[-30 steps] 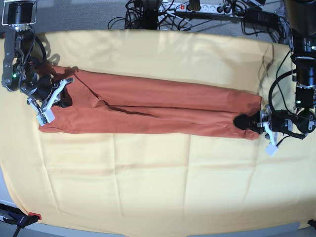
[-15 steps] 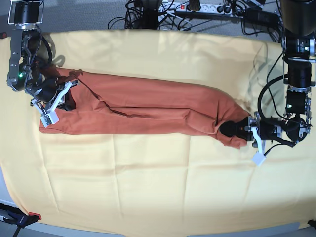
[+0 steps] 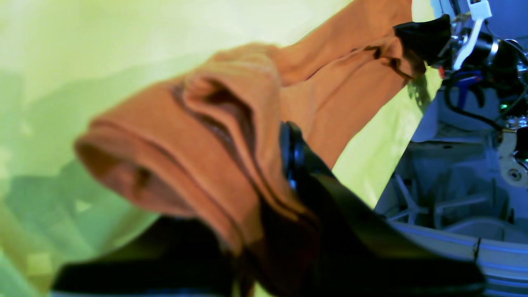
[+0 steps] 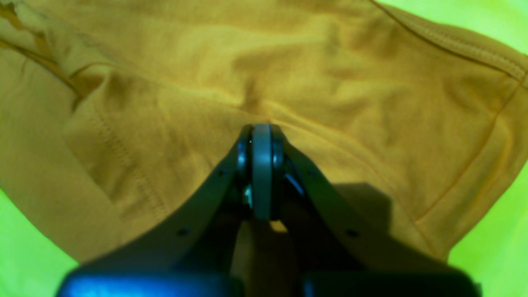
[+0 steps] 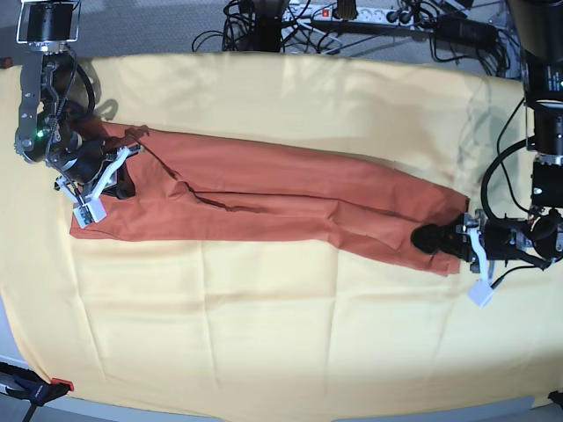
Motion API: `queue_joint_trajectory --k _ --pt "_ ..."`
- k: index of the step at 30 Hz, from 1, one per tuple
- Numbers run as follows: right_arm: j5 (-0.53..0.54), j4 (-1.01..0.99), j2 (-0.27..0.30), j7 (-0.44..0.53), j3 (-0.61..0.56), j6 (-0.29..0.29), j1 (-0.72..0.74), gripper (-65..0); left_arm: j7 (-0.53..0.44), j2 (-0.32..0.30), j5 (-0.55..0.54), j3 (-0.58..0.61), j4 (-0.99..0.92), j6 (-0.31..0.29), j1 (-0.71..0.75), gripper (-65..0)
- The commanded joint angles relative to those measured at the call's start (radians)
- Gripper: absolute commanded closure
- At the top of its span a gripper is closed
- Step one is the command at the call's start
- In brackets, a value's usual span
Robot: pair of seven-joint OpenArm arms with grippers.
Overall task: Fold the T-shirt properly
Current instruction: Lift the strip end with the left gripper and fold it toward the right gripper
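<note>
The rust-orange T-shirt (image 5: 281, 198) lies as a long folded strip across the pale yellow cloth (image 5: 281, 334). My left gripper (image 5: 431, 237) is shut on its right end; in the left wrist view the shirt (image 3: 185, 136) bunches in folds between the black fingers (image 3: 297, 165). My right gripper (image 5: 119, 176) is shut on the shirt's left end. In the right wrist view the closed jaws (image 4: 261, 136) pinch the fabric (image 4: 288, 70) beside a stitched hem. The right gripper also shows far off in the left wrist view (image 3: 420, 37). No label shows.
The yellow cloth covers the whole table. Cables and a power strip (image 5: 352, 18) run along the back edge. A small clamp (image 5: 35, 389) sits at the front left corner. Both arm bases stand at the table's left and right ends.
My left gripper drew in leftward, bunching the shirt's right end, then moved back right and up, stretching the strip out again at a slant. My right gripper barely moved.
</note>
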Motion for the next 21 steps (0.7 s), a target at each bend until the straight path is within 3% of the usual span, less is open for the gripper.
queue_joint_trajectory --k 1,9,21 --pt "-0.025 0.004 0.011 -0.020 -0.001 -0.008 0.003 0.0 -0.011 -0.021 -0.025 -0.008 0.015 -0.001 -0.033 0.0" --pt "-0.024 0.004 0.011 -0.020 -0.001 -0.008 0.003 0.0 -0.011 0.009 -0.025 -0.008 0.015 0.003 -0.027 0.0" --pt "-0.025 0.004 0.011 -0.020 -0.001 -0.008 0.003 0.0 -0.011 0.179 -0.025 -0.008 0.015 0.002 -0.027 0.0"
